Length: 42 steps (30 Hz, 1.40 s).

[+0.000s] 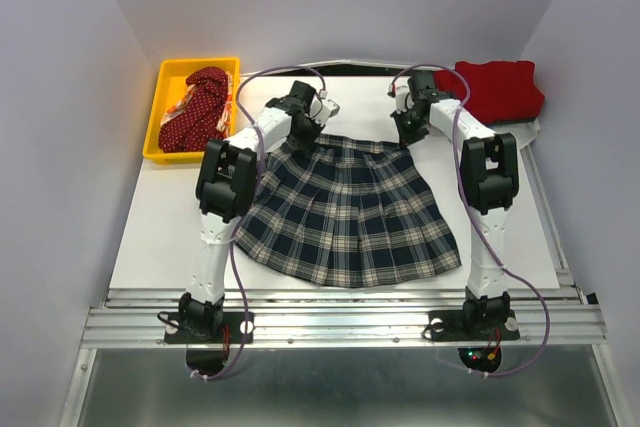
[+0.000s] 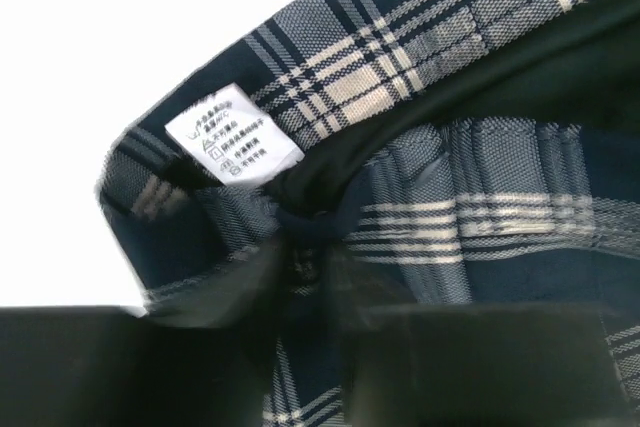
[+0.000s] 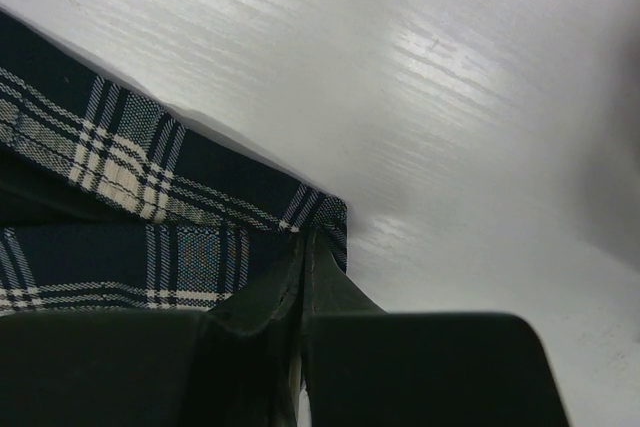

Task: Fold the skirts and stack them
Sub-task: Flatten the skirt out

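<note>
On the white table (image 1: pixel 150 237), toward its far edge, the right gripper (image 3: pixel 303 242) pinches the plaid skirt (image 1: pixel 345 212) by its waistband, apparently for folding; the left gripper (image 2: pixel 312 247) hold cannot be told.

My left arm (image 1: pixel 207 247) and right arm (image 1: pixel 487 242) were white with black joints and purple cables (image 1: pixel 232 262); left gripper (image 2: pixel 318 277) and right gripper (image 3: pixel 303 267) black

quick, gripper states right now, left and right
left gripper: at the plaid skirt waistband, nearly closed
right gripper: closed on the plaid skirt's corner
</note>
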{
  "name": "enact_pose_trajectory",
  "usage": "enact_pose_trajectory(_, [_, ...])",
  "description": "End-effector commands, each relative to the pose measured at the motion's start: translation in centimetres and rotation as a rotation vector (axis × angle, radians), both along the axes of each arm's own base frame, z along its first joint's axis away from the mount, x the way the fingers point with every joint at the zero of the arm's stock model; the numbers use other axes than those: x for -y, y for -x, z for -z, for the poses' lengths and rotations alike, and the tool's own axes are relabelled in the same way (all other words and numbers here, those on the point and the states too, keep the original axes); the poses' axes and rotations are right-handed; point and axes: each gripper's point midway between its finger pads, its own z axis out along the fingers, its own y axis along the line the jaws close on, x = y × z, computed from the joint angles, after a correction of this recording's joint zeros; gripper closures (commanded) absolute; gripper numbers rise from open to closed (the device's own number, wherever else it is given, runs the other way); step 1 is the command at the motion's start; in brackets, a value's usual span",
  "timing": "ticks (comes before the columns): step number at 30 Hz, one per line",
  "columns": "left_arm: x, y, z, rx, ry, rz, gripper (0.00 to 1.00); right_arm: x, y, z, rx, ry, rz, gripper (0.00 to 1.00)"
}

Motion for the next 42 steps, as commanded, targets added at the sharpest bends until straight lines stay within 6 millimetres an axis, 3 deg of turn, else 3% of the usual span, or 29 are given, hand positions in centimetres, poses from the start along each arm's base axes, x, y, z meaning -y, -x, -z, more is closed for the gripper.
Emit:
enact_pose_trajectory(1, [-0.4,-0.7,-1.3,0.041,-0.005,-0.03,0.9,0.9,0.3,1.7,-0.018,0.031,-0.002,0.99])
enact_pose_trajectory(3, [-0.3,-0.5,-2.4,0.049,0.011,-0.025,1.0,1.1,0.4,1.9,-0.02,0.043,-0.005,0.99])
enact_pose_trajectory(9, [-1.0,0.2,-9.3,0.111,0.111,-0.035,1.0,2.0,0.6,2.5,-0.014,0.092,-0.01,0.99])
enact_pose_trajectory(15, [-4.7,-0.2,-14.6,0.161,0.223,-0.109,1.0,3.6,0.9,3.6,0.0,0.177,-0.009,0.99])
enact_pose_trajectory(18, [-5.9,-0.9,-14.4,0.184,0.244,-0.138,1.0,4.4,0.8,4.0,0.01,0.198,-0.002,0.99])
enact_pose_trajectory(20, [-6.0,-1.3,-13.2,0.161,0.237,-0.15,1.0,4.4,0.7,4.2,0.008,0.197,-0.003,0.99])
enact_pose_trajectory(21, [-6.1,-1.7,-11.4,0.132,0.218,-0.163,0.99,4.4,0.7,4.2,0.009,0.198,-0.001,0.99])
enact_pose_trajectory(24, [-6.1,-3.1,-8.7,0.097,0.237,-0.213,0.93,4.2,0.0,3.3,0.034,0.19,0.002,0.99])
enact_pose_trajectory(26, [-6.3,-4.3,-8.3,0.103,0.258,-0.24,0.9,4.2,-0.1,2.8,0.042,0.187,0.0,0.99])
enact_pose_trajectory(28, [-6.4,-5.0,-7.4,0.1,0.259,-0.258,0.79,4.1,-0.4,1.9,0.062,0.182,-0.003,0.99])
enact_pose_trajectory(31, [-6.3,-5.5,-7.6,0.117,0.259,-0.242,0.63,3.8,-0.5,0.7,0.08,0.168,-0.009,0.99])
enact_pose_trajectory(32, [-6.2,-5.4,-8.3,0.124,0.266,-0.223,0.49,3.7,-0.4,0.4,0.083,0.158,-0.008,0.99])
enact_pose_trajectory(34, [-5.6,-4.8,-9.7,0.139,0.294,-0.166,0.32,3.3,-0.8,-1.3,0.1,0.134,0.003,0.88])
enact_pose_trajectory(35, [-5.6,-4.3,-9.8,0.146,0.289,-0.14,0.28,3.0,-0.8,-1.9,0.1,0.119,0.006,0.77])
enact_pose_trajectory(36, [-5.7,-4.4,-12.3,0.209,0.304,-0.125,0.16,2.5,-0.8,-2.6,0.096,0.087,0.018,0.48])
enact_pose_trajectory(37, [-5.8,-4.4,-13.2,0.24,0.301,-0.109,0.03,2.1,-1.1,-4.2,0.107,0.039,0.019,0.37])
enact_pose_trajectory(38, [-6.0,-4.4,-14.7,0.281,0.306,-0.108,0.01,1.7,-1.3,-5.2,0.113,0.007,0.037,0.27])
enact_pose_trajectory(41, [-6.4,-5.0,-16.3,0.316,0.311,-0.11,0.01,0.9,-2.2,-7.8,0.143,-0.068,0.066,0.2])
enact_pose_trajectory(42, [-6.4,-5.2,-15.5,0.296,0.306,-0.109,0.01,1.3,-2.2,-8.1,0.134,-0.088,0.079,0.19])
